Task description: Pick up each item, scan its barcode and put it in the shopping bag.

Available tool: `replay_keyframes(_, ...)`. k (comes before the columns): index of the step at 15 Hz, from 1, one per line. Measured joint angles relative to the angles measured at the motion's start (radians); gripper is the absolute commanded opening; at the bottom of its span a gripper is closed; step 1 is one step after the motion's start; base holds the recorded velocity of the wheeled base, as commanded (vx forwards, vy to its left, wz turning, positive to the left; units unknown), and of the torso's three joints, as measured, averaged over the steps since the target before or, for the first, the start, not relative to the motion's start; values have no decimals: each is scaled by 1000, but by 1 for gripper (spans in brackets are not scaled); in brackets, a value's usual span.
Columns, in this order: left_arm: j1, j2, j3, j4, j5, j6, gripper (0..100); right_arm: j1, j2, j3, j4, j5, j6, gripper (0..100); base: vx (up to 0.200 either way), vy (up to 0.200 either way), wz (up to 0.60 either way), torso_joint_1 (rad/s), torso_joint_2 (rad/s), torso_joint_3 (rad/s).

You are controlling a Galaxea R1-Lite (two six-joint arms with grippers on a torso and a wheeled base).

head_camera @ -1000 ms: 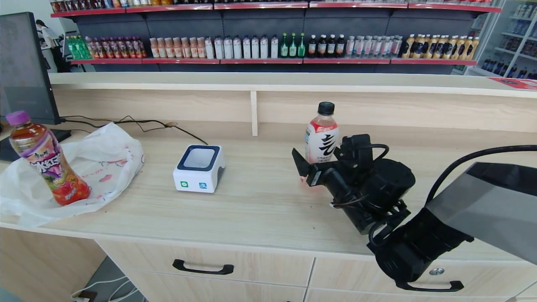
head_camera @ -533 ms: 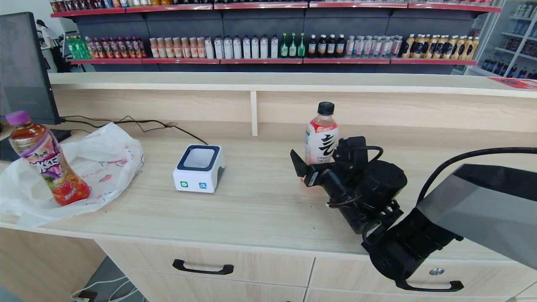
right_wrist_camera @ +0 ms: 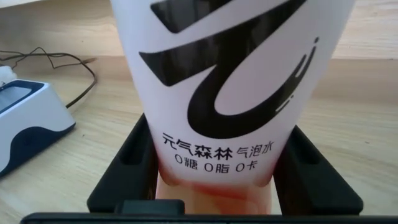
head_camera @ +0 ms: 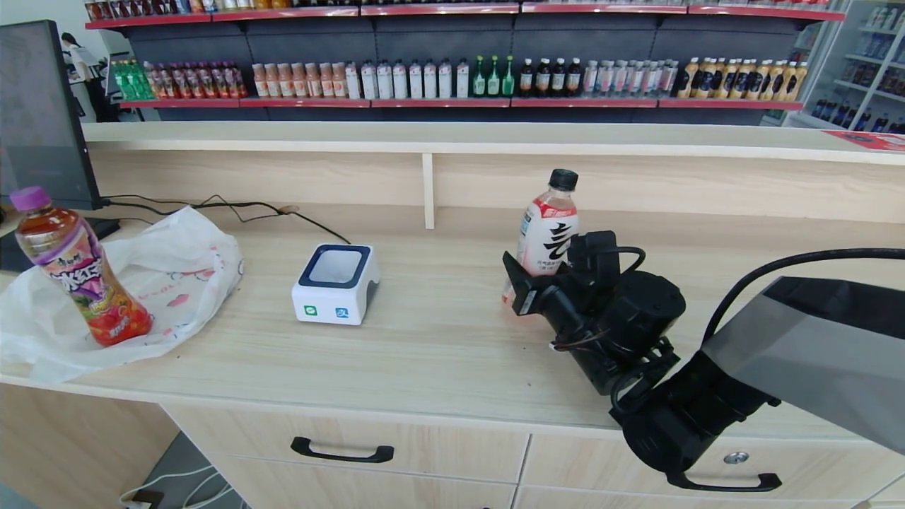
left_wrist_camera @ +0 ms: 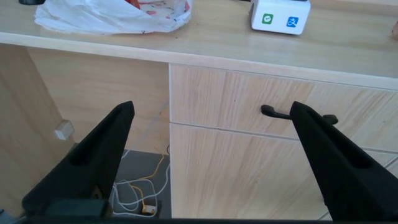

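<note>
A clear bottle with a black cap and a white label leans to the right near the middle of the wooden counter. My right gripper is shut on its lower part; in the right wrist view the bottle sits between both black fingers. The white barcode scanner stands left of it. A white shopping bag lies at the counter's left end, with a red tea bottle standing upright on it. My left gripper hangs open, with nothing in it, in front of the drawers below the counter.
A dark monitor stands at the back left with cables running across the counter to the scanner. A raised ledge borders the counter's far side. Drawer handles project from the cabinet front.
The right gripper's fingers have shut on the black-capped bottle, which stood upright before. The bottle now leans with its cap shifted right. The bag, scanner and red bottle have not moved.
</note>
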Motion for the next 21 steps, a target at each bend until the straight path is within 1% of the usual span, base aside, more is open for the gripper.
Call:
replay_keyframes(10,-1,0,0,0,0,-1,100,-1,-53,-15,-1,-1,0,0,0,0,0,0,0,0)
replay_keyframes(14,-1,0,0,2,0,-1,100,13,-150,69,-1,0,1,0,0,0,0,0,0,0)
replay_keyframes(16,0,0,0,3,-1,0,100,52,-219,119,-2,2,8,0,0,0,0,0,0,0)
replay_keyframes(17,0,0,0,4,-1,0,100,86,-249,146,-2,3,16,0,0,0,0,0,0,0)
replay_keyframes(19,-1,0,0,6,-1,3,100,169,-314,212,-1,5,17,0,0,0,0,0,0,0)
replay_keyframes(21,-1,0,0,6,-2,4,100,253,-362,248,-2,4,16,0,0,0,0,0,0,0)
